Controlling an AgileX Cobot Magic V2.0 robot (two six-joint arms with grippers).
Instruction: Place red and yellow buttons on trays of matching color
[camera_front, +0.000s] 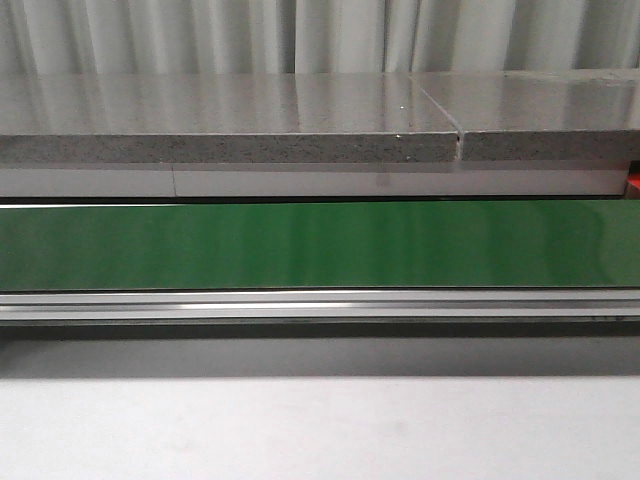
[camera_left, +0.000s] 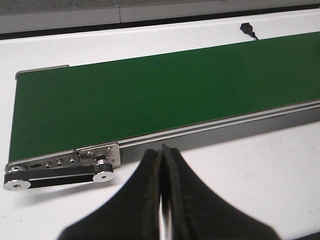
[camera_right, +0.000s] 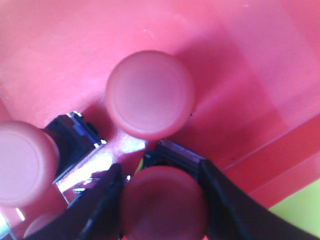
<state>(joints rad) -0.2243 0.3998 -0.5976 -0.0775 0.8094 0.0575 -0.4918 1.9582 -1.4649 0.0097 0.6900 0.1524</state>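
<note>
In the right wrist view my right gripper (camera_right: 162, 192) hangs low over the red tray (camera_right: 60, 45). Its two dark fingers (camera_right: 107, 200) press against the sides of a red button (camera_right: 164, 205), shut on it. Two more red buttons stand upright on the tray, one just ahead (camera_right: 150, 94) and one to the side (camera_right: 25, 162). A yellow surface (camera_right: 300, 220) shows past the tray's rim. No yellow button is in view. My left gripper (camera_left: 162, 155) is shut and empty over the white table, near the conveyor's end.
The green conveyor belt (camera_front: 320, 245) runs across the front view with nothing on it, and neither arm shows there. Its end pulley and bracket (camera_left: 102, 172) lie close to my left gripper. A grey slab (camera_front: 230, 120) stands behind the belt. A small black part (camera_left: 247, 29) lies beyond it.
</note>
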